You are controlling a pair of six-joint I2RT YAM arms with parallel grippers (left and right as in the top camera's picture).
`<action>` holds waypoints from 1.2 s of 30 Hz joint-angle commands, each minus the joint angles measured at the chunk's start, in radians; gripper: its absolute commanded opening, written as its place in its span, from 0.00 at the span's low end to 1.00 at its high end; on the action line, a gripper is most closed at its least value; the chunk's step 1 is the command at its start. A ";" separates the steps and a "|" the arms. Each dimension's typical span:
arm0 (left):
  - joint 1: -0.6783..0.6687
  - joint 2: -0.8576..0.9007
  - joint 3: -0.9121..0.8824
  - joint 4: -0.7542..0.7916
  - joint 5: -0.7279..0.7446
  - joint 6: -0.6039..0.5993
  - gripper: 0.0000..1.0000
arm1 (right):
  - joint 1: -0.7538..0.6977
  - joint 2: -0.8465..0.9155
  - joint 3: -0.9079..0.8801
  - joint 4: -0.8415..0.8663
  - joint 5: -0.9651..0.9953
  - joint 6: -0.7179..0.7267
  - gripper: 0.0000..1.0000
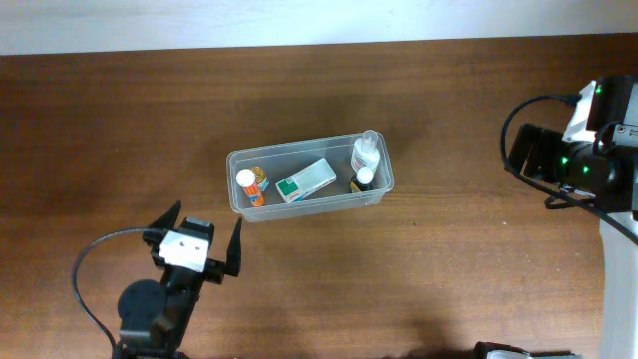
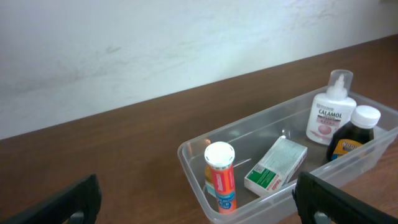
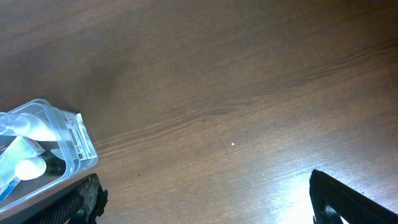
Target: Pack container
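Observation:
The clear plastic container (image 1: 299,148) stands at the table's middle. It holds an upright orange tube (image 1: 251,185), a green-and-white box (image 1: 306,180), a white calamine bottle (image 1: 366,152) and a dark bottle with a white cap (image 1: 363,179). My left gripper (image 1: 208,214) is open and empty, just in front of the container's left end. In the left wrist view the container (image 2: 193,163) sits ahead and to the right, with the tube (image 2: 220,177) nearest. My right gripper (image 1: 526,160) is open and empty, far to the right. Its wrist view (image 3: 211,202) shows the container's corner (image 3: 68,140).
The brown wooden table (image 1: 449,269) is bordered by a white wall along its far edge (image 1: 299,25). My left arm's black cable (image 1: 85,269) loops at the front left. My right arm's body and cables (image 1: 598,160) stand at the right edge.

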 commanded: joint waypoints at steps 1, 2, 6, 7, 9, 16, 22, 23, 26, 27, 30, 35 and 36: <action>0.026 -0.098 -0.086 0.034 0.033 0.013 0.99 | -0.007 0.001 0.015 -0.001 -0.002 0.011 0.98; 0.035 -0.122 -0.102 0.035 0.033 0.013 0.99 | -0.007 0.001 0.015 -0.001 -0.002 0.011 0.98; 0.079 -0.212 -0.158 0.046 0.034 0.013 0.99 | -0.007 0.001 0.015 -0.001 -0.002 0.011 0.98; 0.087 -0.225 -0.167 0.053 0.034 0.013 0.99 | -0.007 0.001 0.015 -0.001 -0.002 0.011 0.98; 0.098 -0.253 -0.187 0.069 0.034 0.013 0.99 | -0.007 0.001 0.015 -0.001 -0.002 0.011 0.98; 0.122 -0.330 -0.249 0.079 0.033 0.013 0.99 | -0.007 0.001 0.015 -0.001 -0.002 0.011 0.98; 0.159 -0.359 -0.293 0.086 0.033 0.013 1.00 | -0.007 0.001 0.015 -0.001 -0.002 0.011 0.98; 0.167 -0.359 -0.297 0.087 0.033 0.014 0.99 | -0.007 0.001 0.015 -0.001 -0.002 0.011 0.98; 0.189 -0.359 -0.302 0.070 0.033 0.013 0.99 | -0.007 0.001 0.015 -0.001 -0.002 0.011 0.99; 0.194 -0.359 -0.302 0.055 0.033 0.013 0.99 | -0.007 0.001 0.015 -0.001 -0.002 0.011 0.98; 0.200 -0.359 -0.302 0.019 0.029 0.013 0.99 | -0.007 0.001 0.015 -0.001 -0.002 0.011 0.98; 0.200 -0.359 -0.302 0.023 0.030 0.013 0.99 | -0.007 0.001 0.015 -0.001 -0.002 0.011 0.98; 0.200 -0.359 -0.302 0.023 0.030 0.013 0.99 | -0.007 0.001 0.015 -0.001 -0.002 0.011 0.98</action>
